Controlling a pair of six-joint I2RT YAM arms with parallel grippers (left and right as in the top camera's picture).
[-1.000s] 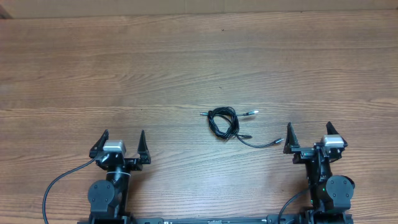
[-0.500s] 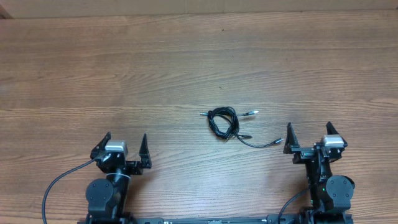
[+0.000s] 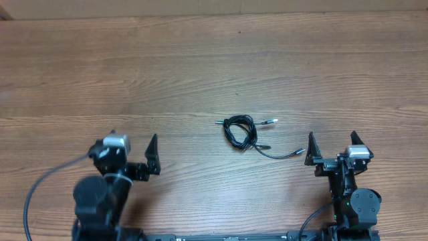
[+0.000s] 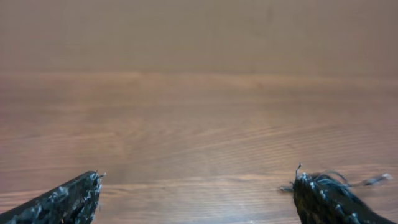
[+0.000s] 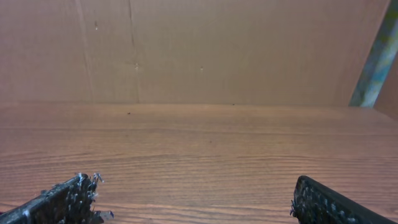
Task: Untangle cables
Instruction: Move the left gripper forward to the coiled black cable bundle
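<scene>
- Left gripper, one: its jaws are standing fully spread and gripping nothing. In its wrist view the two fingertips are framing bare wood, which is reading as a ready posture for an approach, not a hold.
- Right gripper, one: its jaws are likewise gaping wide and empty, pointing away across the table, with its fingertips low in their own view and nothing between them.
- Cables, one bundle: they are lying on the table between the two grippers, nearer the right one and touched by neither. They are forming a small coiled knot with loose tails trailing out.
- Long tail, one: it is running from the knot toward the right gripper and ending near it. This is probably offering the easiest first pick.
- Plug ends: four silver tips appear to be showing from overhead. The knot is too small and dark to say how many cords are making it up.
- Progress, judged: the untangling is not yet begun, since the coil is sitting intact.
- Table, one: wood-grain, carrying everything.
- Arm leads, two: thicker black ones are looping by the arm bases and are no part of the bundle.
</scene>
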